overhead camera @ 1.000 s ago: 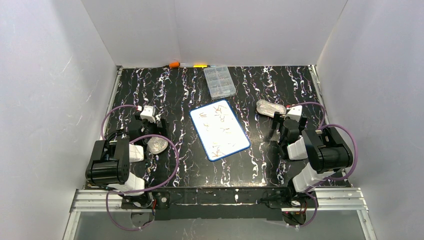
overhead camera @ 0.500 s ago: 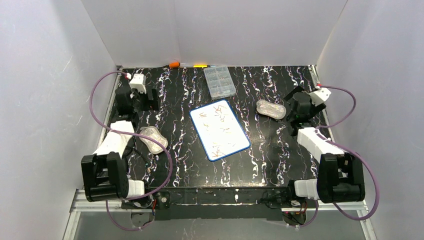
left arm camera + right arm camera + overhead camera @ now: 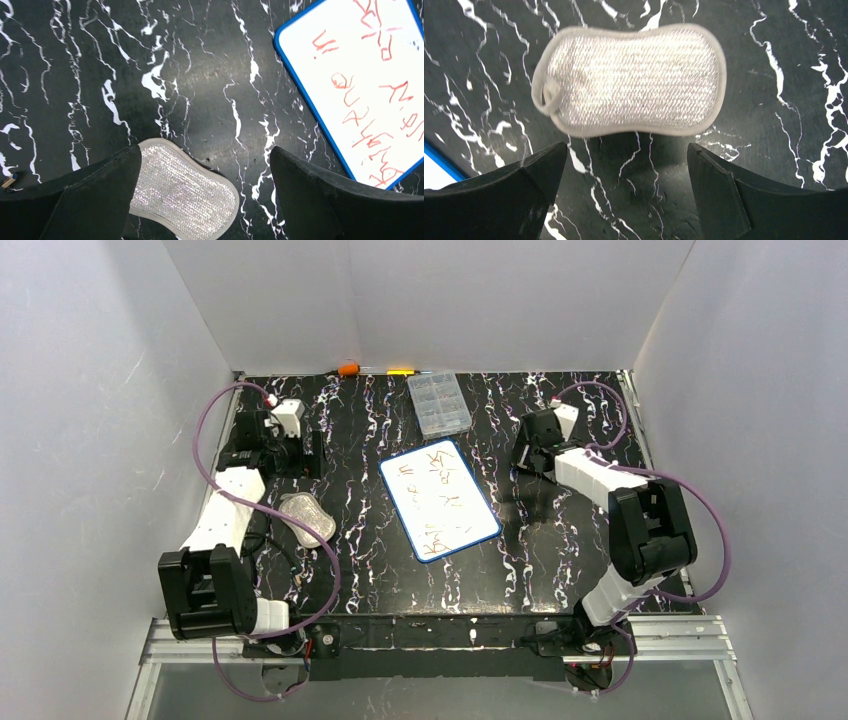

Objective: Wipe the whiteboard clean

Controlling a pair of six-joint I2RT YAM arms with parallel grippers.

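Sponge (image 3: 634, 80) is lying under the right gripper (image 3: 626, 152), just swung inward, jaws apart, likely preparing a grab; left gripper (image 3: 205, 160) is idling, jaws apart; whiteboard (image 3: 440, 500) unwiped.

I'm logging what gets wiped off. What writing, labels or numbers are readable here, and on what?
Flat white board with blue rim: red-brown handwritten scrawl in several lines, none legible as words.
Clear plastic compartment box: no label readable at this size.
Silvery mesh pads: no text.
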